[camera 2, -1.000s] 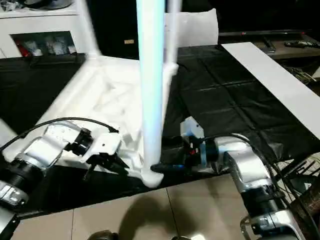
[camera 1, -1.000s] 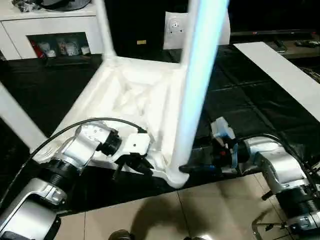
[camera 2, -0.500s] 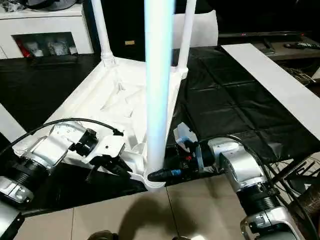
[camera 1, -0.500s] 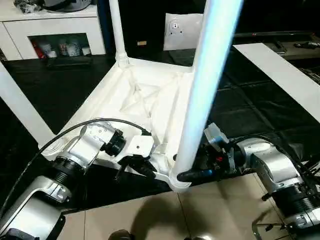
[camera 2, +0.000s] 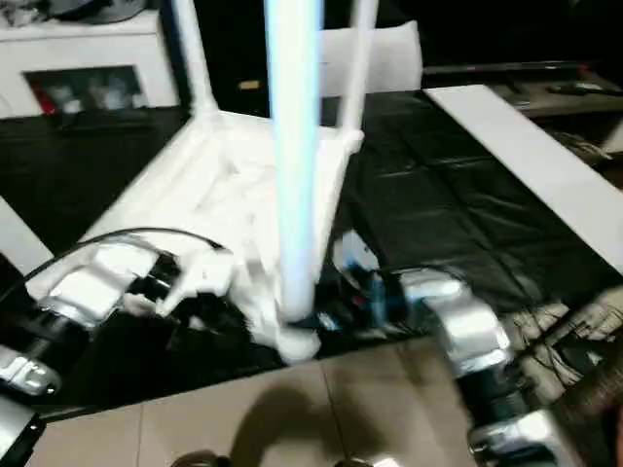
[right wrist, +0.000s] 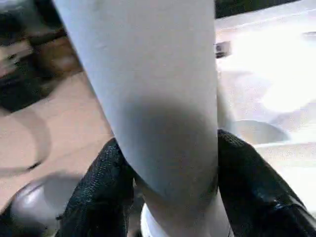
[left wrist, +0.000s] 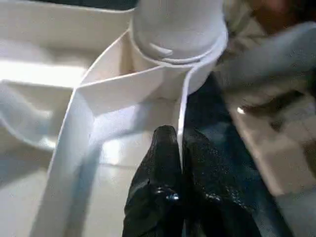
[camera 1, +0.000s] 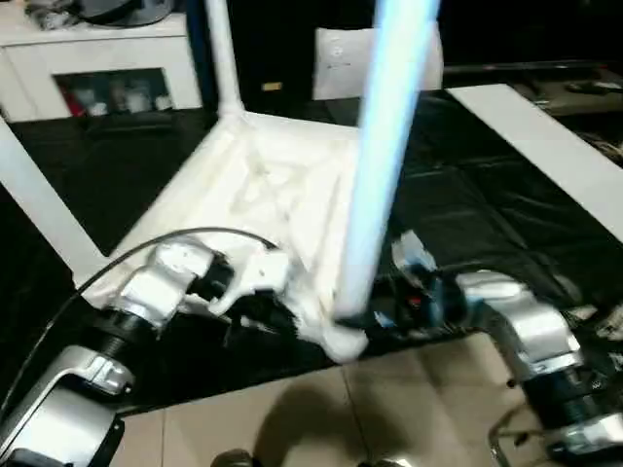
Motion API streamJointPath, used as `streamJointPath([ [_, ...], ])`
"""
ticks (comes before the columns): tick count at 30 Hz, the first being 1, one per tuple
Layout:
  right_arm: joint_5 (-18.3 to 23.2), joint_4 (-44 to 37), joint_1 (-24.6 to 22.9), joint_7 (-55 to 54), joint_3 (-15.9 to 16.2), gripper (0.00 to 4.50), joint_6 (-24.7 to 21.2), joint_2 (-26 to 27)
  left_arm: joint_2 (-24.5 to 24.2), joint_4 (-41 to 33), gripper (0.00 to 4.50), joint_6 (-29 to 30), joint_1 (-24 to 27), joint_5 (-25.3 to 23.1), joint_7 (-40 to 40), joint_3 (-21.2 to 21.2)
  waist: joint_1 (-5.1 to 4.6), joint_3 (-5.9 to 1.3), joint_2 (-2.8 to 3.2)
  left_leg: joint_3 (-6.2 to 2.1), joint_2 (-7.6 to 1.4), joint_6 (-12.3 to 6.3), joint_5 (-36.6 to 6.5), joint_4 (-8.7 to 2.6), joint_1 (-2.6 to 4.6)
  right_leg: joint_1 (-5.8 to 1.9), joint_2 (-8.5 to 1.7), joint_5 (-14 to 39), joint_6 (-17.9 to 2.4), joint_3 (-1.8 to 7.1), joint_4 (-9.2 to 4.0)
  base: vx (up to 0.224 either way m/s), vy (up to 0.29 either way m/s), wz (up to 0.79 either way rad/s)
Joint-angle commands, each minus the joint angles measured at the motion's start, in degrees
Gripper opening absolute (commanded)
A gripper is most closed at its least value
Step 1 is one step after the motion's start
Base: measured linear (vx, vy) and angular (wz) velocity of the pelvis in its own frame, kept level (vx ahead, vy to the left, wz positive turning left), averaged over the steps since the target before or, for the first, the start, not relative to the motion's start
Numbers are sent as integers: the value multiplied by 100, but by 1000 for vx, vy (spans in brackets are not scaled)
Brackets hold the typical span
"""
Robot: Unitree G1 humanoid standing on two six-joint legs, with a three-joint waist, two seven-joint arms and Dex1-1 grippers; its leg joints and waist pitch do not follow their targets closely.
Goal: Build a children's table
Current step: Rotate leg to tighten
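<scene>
Right jaws clamping leg, left jaws pinching tabletop rim, over black sheet.

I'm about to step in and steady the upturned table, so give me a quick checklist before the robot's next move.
1. Left pincer shut on the thin rim of the white ribbed plastic tabletop: ok.
2. Right pincer fingers on both sides of the near white tapered tube leg: ok.
3. That leg standing in its round corner socket: ok; fully seated: cannot tell.
4. Far leg upright in its socket: ok.
5. Tabletop lying flat on the black sheet: cannot tell.
</scene>
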State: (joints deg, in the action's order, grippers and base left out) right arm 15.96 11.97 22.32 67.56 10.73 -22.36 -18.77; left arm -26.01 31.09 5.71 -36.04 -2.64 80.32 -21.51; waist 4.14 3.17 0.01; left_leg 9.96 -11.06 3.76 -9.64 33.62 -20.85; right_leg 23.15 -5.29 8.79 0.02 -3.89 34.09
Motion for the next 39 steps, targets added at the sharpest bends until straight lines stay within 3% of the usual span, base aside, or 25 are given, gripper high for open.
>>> streamJointPath([
  [1,-118,3,41,-1044,33,203,-297,547,365,-268,0,537,14,153,-770,267,-76,-301,1,-104,-129,226,-2351,-436,83,-166,-298,3725,-562,140,-601,0,0,0],
  [2,-142,19,55,-1355,-35,202,-377,721,418,-334,0,736,37,155,-979,352,-174,-302,22,-155,-113,280,-2511,-435,71,-182,-304,3991,-418,75,-638,0,0,0],
  [3,-161,28,64,-1486,-60,202,-405,794,442,-361,0,812,45,156,-1063,386,-174,-302,22,-155,-113,280,-2511,-435,71,-182,-304,3991,-418,75,-638,-45,22,-18],
  [4,-268,98,114,-2043,-125,202,-500,1086,586,-500,0,1146,92,133,-1503,546,-298,-311,45,-199,-99,296,-2679,-435,42,-215,-298,4099,-273,2,-690,-45,22,-18],
  [6,-327,155,145,-2311,-154,202,-535,1225,667,-574,0,1323,119,130,-1709,622,-425,-324,85,-244,-123,272,-2815,-470,17,-256,-297,3793,-369,-54,-697,-17,17,-9],
  [7,-505,342,232,-2895,-210,201,-594,1504,860,-760,0,1668,179,28,-2192,737,-490,-321,114,-279,-144,259,-3014,-480,20,-260,-304,3641,-413,-92,-702,0,0,0],
  [8,-505,342,232,-2895,-210,201,-594,1504,860,-760,0,1668,179,28,-2192,737,-574,-307,118,-306,-146,256,-3208,-495,37,-259,-293,3511,-475,-136,-727,0,0,0],
  [9,-616,466,281,-3191,-238,201,-538,1633,983,-870,0,1864,213,-11,-2423,787,-598,-316,116,-314,-149,252,-3254,-488,46,-272,-302,3445,-492,-139,-726,0,0,0],
  [13,-823,963,473,-3960,-404,201,-382,1990,1562,-1195,0,2294,303,-119,-3255,875,-705,-289,81,-274,-117,180,-3306,-436,113,-184,-297,3466,-596,-151,-795,0,0,0],
  [14,-822,977,484,-4012,-431,256,-377,2030,1638,-1238,0,2349,311,-136,-3376,873,-706,-295,88,-264,-91,93,-3196,-416,109,-202,-299,3519,-541,-152,-819,0,0,0],
  [15,-805,965,486,-4023,-452,269,-346,2061,1709,-1236,0,2370,300,-124,-3449,874,-708,-294,94,-265,-94,78,-3178,-426,88,-213,-295,3494,-534,-144,-813,0,0,0],
  [18,-773,915,474,-4073,-522,275,-300,2141,1804,-1306,0,2478,273,-143,-3615,862,-674,-324,85,-245,-108,22,-2991,-444,63,-217,-294,3115,-668,-70,-756,0,0,0],
  [19,-794,917,474,-4087,-525,313,-255,2137,1797,-1315,0,2485,263,-169,-3636,838,-672,-334,80,-242,-113,14,-2926,-451,48,-229,-296,2999,-711,-55,-734,0,0,0],
  [20,-808,918,471,-4088,-523,313,-225,2127,1787,-1305,0,2467,255,-184,-3638,824,-654,-349,87,-226,-120,-10,-2759,-463,20,-244,-288,2649,-841,-19,-686,0,0,0],
  [26,-748,644,226,-3682,-564,359,254,1804,1390,-1315,0,2179,328,-296,-3273,675,-595,-364,79,-176,-108,-149,-2351,-449,-17,-280,-288,2326,-968,29,-632,0,0,0],
  [30,-450,220,-50,-3111,-764,401,255,1381,1004,-1348,0,1875,422,-219,-2707,559,-494,-388,95,-153,-134,-214,-2029,-450,-12,-307,-282,2072,-1015,56,-594,0,0,0],
  [35,-314,-10,-337,-2111,-701,445,600,741,646,-1167,0,1415,400,-153,-2121,419,-367,-397,84,-111,-153,-282,-1725,-442,-5,-317,-264,1659,-1197,69,-547,0,0,0],
  [39,-93,-225,-489,-1339,-693,450,577,219,333,-957,0,787,315,-89,-1459,270,-267,-403,87,-112,-158,-312,-1655,-440,17,-331,-264,1630,-1204,70,-532,0,0,0],
])
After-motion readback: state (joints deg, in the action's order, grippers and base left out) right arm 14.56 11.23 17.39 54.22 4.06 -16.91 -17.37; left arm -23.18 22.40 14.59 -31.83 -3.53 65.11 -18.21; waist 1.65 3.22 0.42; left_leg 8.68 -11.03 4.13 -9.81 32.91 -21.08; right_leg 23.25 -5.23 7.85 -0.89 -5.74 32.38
